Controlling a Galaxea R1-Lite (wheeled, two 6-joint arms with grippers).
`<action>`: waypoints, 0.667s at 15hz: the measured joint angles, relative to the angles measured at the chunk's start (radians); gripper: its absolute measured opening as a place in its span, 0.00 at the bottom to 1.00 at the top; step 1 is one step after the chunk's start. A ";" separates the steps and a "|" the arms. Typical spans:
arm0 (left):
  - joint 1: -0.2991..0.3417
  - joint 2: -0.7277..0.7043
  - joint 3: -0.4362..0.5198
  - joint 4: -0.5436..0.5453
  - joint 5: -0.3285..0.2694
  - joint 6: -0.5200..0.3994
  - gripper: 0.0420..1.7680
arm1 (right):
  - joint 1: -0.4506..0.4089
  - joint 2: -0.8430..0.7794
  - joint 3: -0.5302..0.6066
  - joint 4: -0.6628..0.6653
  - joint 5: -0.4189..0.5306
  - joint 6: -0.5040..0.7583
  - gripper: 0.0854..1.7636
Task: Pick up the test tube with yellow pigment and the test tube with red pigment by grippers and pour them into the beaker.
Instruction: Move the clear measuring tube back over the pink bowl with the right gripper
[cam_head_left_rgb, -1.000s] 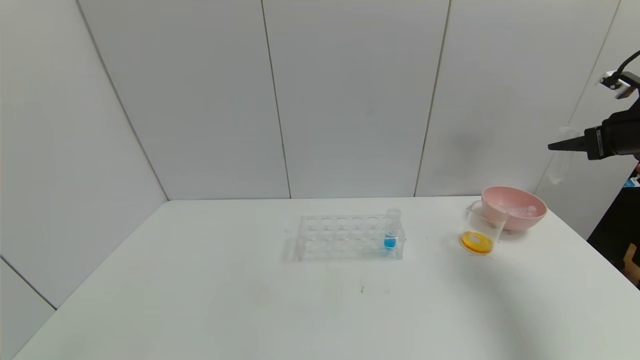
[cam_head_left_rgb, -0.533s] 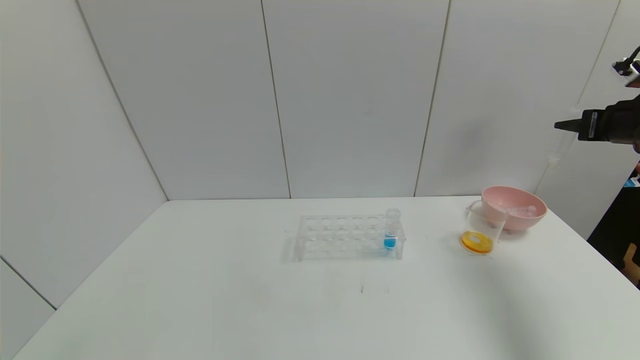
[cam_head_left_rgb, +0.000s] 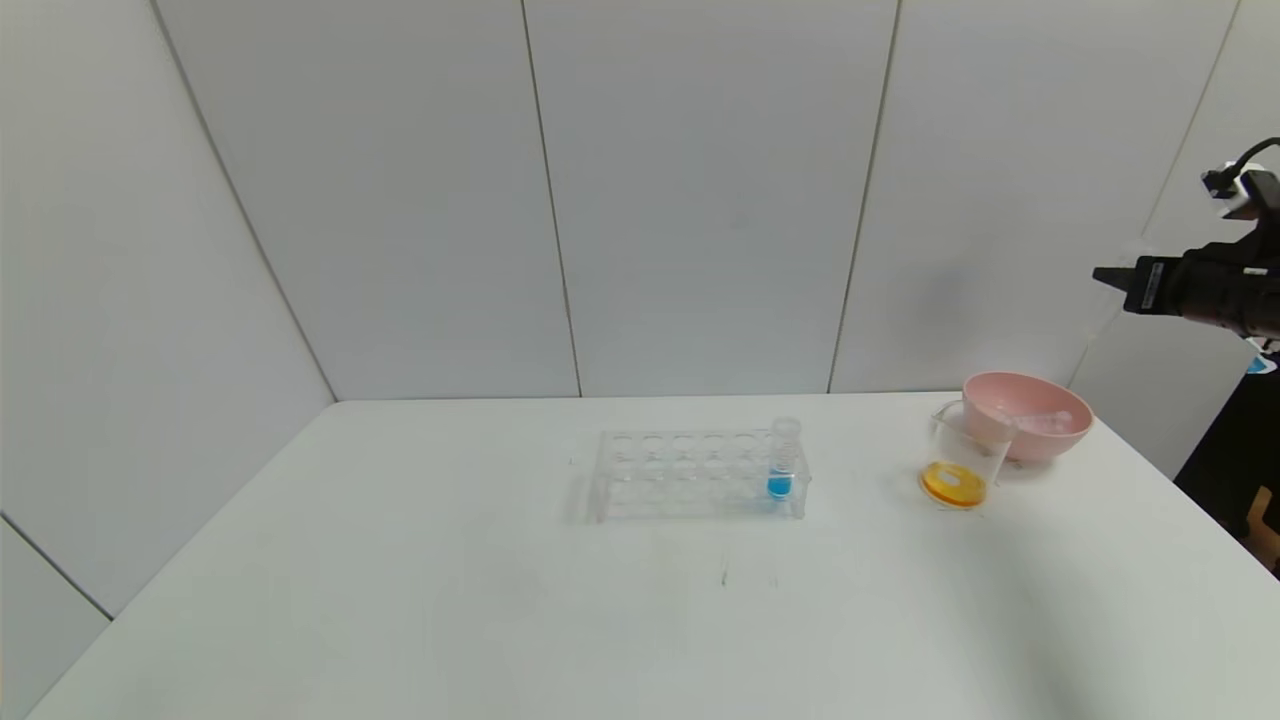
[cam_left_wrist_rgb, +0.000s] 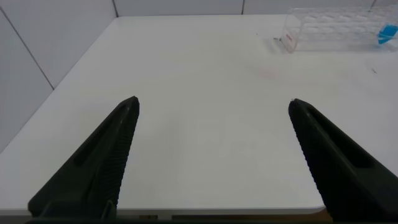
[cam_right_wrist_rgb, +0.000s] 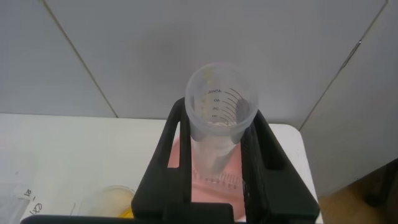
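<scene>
Right gripper (cam_right_wrist_rgb: 214, 155): raised at far right above the pink bowl (cam_head_left_rgb: 1030, 413), clamped on an emptied test tube (cam_right_wrist_rgb: 216, 124). Left gripper (cam_left_wrist_rgb: 211, 106): fingers apart, parked near table edge. Beaker (cam_head_left_rgb: 962, 455): orange liquid.

Right pincer (cam_head_left_rgb: 1108, 275) – matte black, tapering fingers, small grey-white box and black cable above; left pincer (cam_left_wrist_rgb: 213, 106) – 2 black wedges.

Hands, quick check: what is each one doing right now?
Left hand: open, holding nothing, above the table.
Right hand: closed on an empty clear tube, raised above the pink bowl.
</scene>
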 joint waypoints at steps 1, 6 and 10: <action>0.000 0.000 0.000 0.000 0.000 0.000 0.97 | 0.007 0.008 0.023 -0.024 0.000 0.003 0.26; 0.000 0.000 0.000 0.000 0.000 0.000 0.97 | 0.028 0.080 0.084 -0.123 -0.065 0.005 0.26; 0.000 0.000 0.000 0.000 0.000 0.000 0.97 | 0.030 0.162 0.087 -0.189 -0.089 0.006 0.26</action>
